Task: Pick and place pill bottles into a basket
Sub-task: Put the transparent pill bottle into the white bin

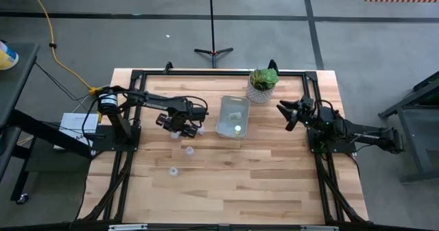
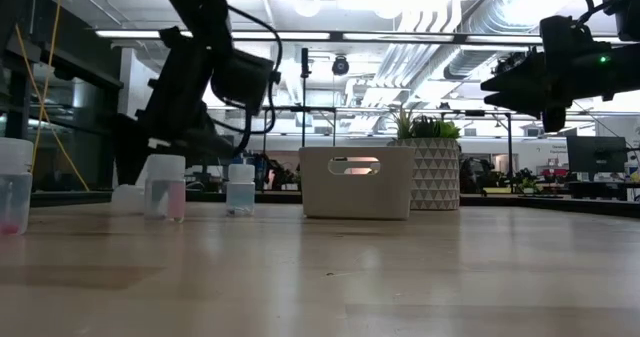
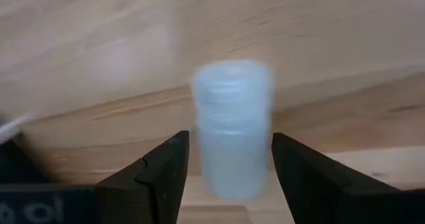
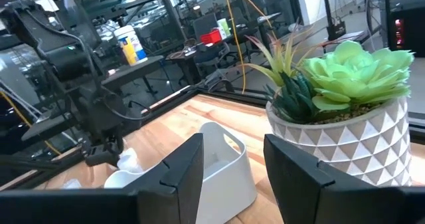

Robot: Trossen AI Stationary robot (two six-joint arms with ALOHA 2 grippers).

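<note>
So left gripper [image 1: 180,128] sits low over table [image 1: 260,183], just left of basket [image 1: 232,116], jaws open with one pill bottle [image 3: 232,127] lying on its side between fingers [image 3: 159,174], not squeezed. Two more bottles [image 1: 189,151] loose on wood nearer front edge, well apart from basket. Something small and pale already inside basket, can't tell what. Right gripper [image 1: 291,114] hangs raised right of basket, near potted plant [image 1: 263,83], jaws open, holding nothing.
</note>
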